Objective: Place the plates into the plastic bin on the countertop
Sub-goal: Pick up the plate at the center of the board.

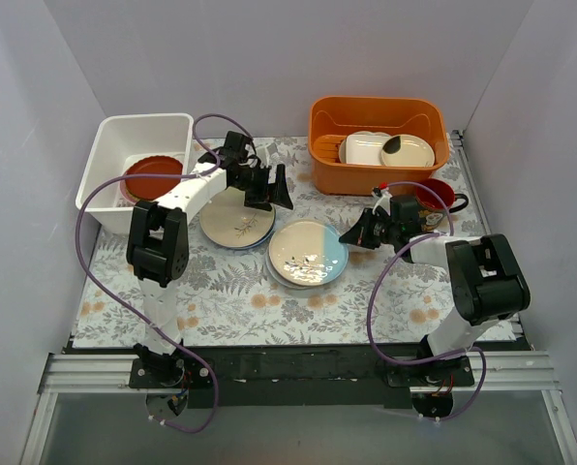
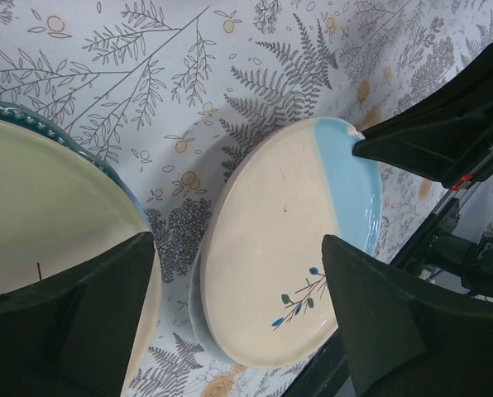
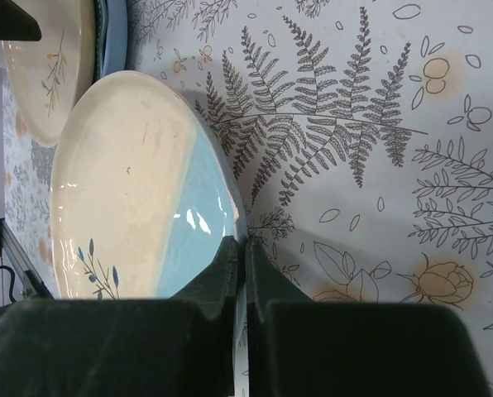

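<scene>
Your left gripper [image 1: 269, 190] hovers by the leaf plate [image 1: 234, 224], fingers spread wide. Your right gripper [image 1: 347, 235] has its fingers pressed together, tips at the blue-cream plate [image 1: 306, 254] rim. 1 red plate [image 1: 153, 176] sits in the bin [image 1: 143, 124].

Readable text: none is seen in any view.
Cream and pale-blue round ceramic plate [image 2: 288, 248]: a painted leaf sprig [image 2: 300, 299] only, no lettering.

Bright, even light from above — soft shadows only.
We see small glints on the cream-and-blue plate [image 3: 139, 190]; wrist views look sharp.
</scene>
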{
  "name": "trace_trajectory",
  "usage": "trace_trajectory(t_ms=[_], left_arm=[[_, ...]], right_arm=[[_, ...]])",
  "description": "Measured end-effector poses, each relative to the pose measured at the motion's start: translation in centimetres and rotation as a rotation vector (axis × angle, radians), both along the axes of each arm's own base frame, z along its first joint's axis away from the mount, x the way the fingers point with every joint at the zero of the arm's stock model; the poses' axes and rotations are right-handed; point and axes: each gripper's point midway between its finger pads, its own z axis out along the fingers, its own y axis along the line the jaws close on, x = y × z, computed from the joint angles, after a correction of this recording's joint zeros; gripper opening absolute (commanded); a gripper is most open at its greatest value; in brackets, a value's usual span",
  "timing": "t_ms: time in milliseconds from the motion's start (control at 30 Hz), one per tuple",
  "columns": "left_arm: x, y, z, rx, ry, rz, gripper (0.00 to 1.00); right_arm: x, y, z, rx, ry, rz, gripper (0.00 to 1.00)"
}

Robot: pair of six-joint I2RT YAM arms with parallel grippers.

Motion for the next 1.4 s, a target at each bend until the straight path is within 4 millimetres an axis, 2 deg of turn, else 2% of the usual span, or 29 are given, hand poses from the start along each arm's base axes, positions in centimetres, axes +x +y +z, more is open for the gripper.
trace_trajectory(t_ms=[200, 600, 733, 833, 933, 1067, 1200, 1400], left_arm=[[-0.5, -0.3, -0.1, 0.003, 0.015, -0.017, 0.72], [-1.3, -0.1, 0.0, 0.021, 0.056, -0.021, 0.69], [-2.0, 0.3, -0.2, 0.048, 0.090, -0.010, 0.71], [-2.5, 0.3, -0.8, 0.074, 0.121, 0.010, 0.78], [-3.9, 0.3, -1.8, 0.097, 0.157, 0.056, 0.80], [-7.1, 1.2, -2.7, 0.124, 0.202, 0.139, 0.81], [-8.8, 1.4, -1.5, 0.097, 0.173, 0.218, 0.81], [-8.6, 0.5, 1.4, 0.005, 0.083, 0.285, 0.80]], right_arm=[[0.5, -0.1, -0.4, 0.017, -0.003, -0.004, 0.01], [0.8, -0.4, -0.5, 0.018, -0.004, -0.016, 0.01], [0.8, -0.4, -0.5, 0.019, -0.004, -0.017, 0.01], [0.9, -0.5, -0.5, 0.019, -0.003, -0.019, 0.01], [0.9, -0.5, -0.5, 0.019, -0.003, -0.019, 0.01], [0.9, -0.5, -0.5, 0.020, -0.003, -0.018, 0.01], [0.8, -0.5, -0.5, 0.020, -0.002, -0.017, 0.01], [0.8, -0.5, -0.5, 0.021, -0.002, -0.016, 0.01]])
